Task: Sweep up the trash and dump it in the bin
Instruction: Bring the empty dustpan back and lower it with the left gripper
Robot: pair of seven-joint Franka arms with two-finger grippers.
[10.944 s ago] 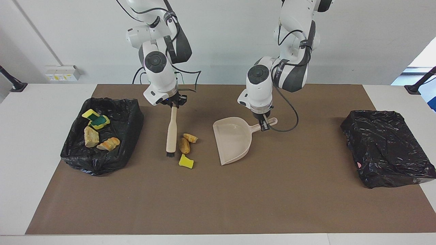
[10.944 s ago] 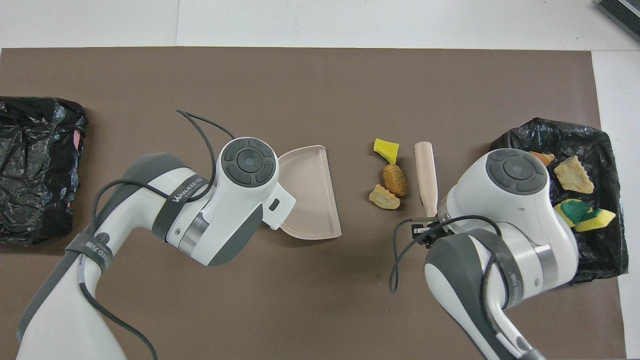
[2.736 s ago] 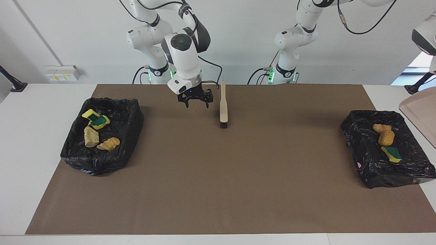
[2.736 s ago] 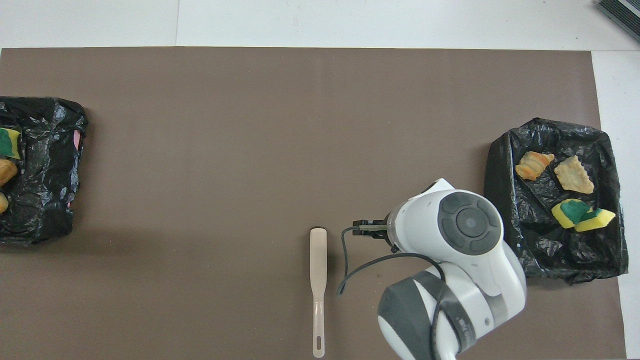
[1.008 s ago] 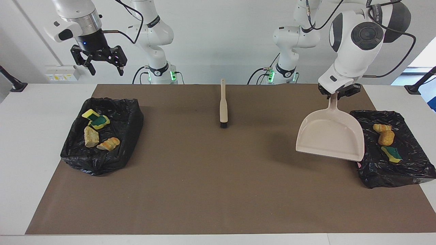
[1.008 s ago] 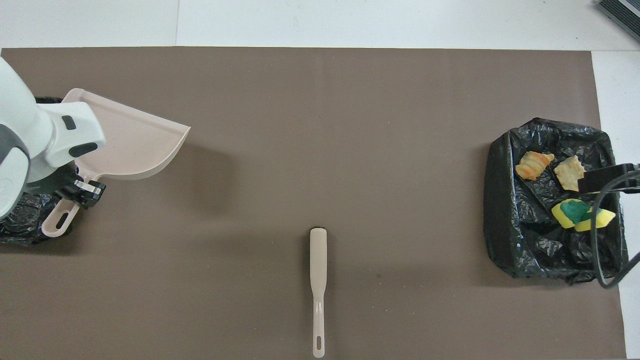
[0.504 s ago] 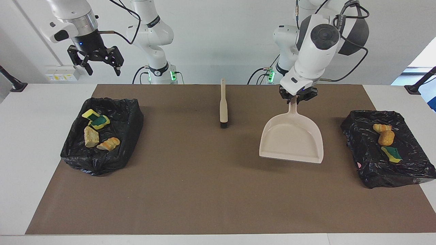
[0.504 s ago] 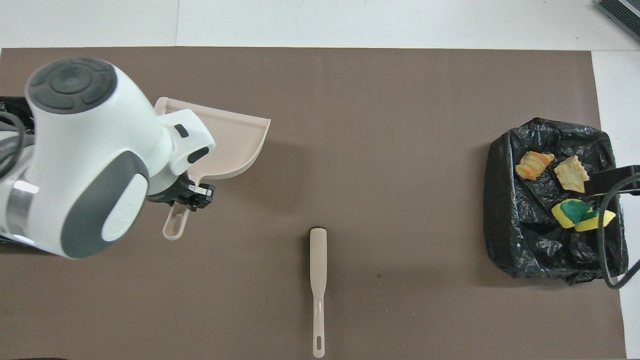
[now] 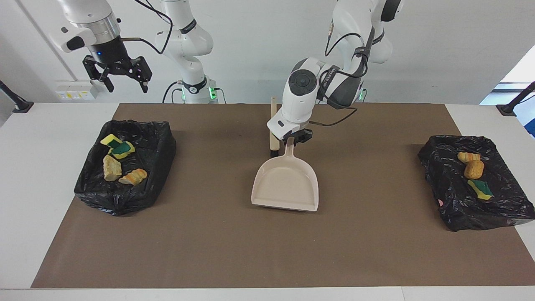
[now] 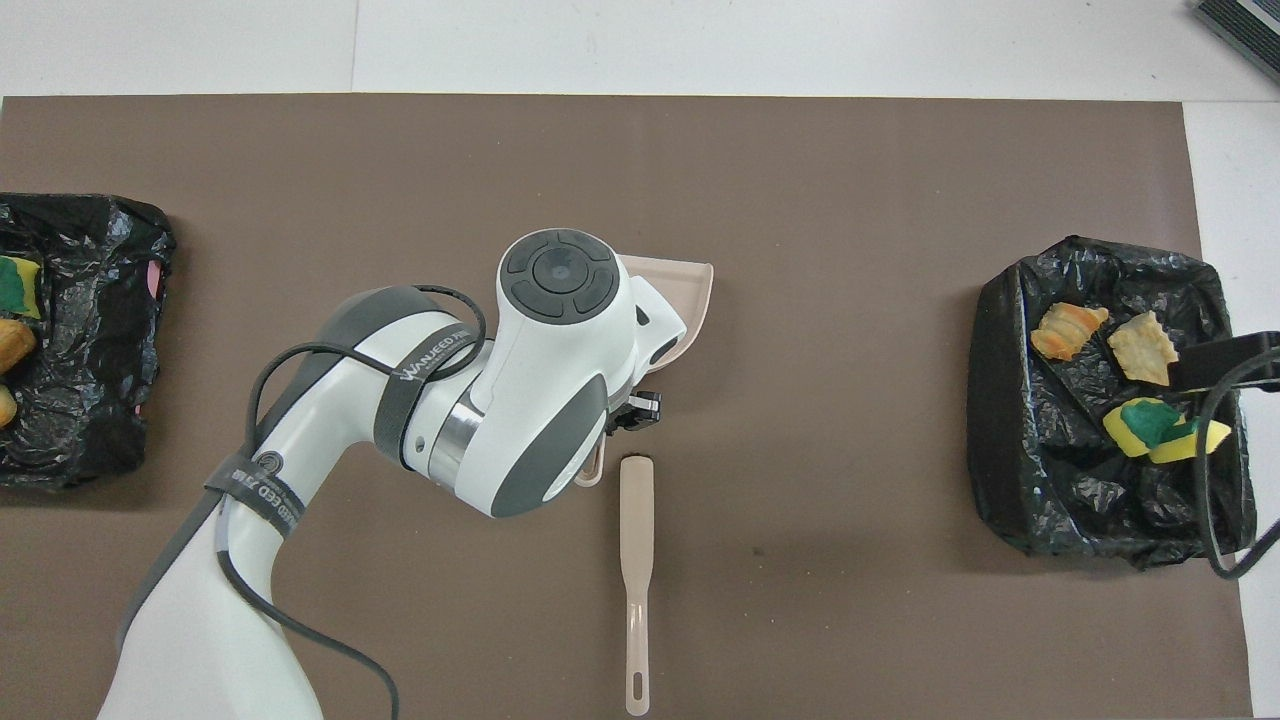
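While your brush (image 9: 273,144) lies beside it, the left end effector (image 9: 295,139) pinches the dustpan (image 9: 286,184); trash (image 9: 472,169) sits binned; right end effector (image 9: 118,75) spread.

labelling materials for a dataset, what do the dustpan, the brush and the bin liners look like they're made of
Dustpan, held by the left gripper: looks like moulded plastic, beige, smooth with a soft sheen and a raised rim. Brush: beige handle of similar look, probably plastic, with a dark bristle tip. Bin liners: thin black plastic film, crinkled and glossy.

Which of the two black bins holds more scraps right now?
The bin at the right arm's end, under the right gripper: four scraps, against three in the bin at the left arm's end.
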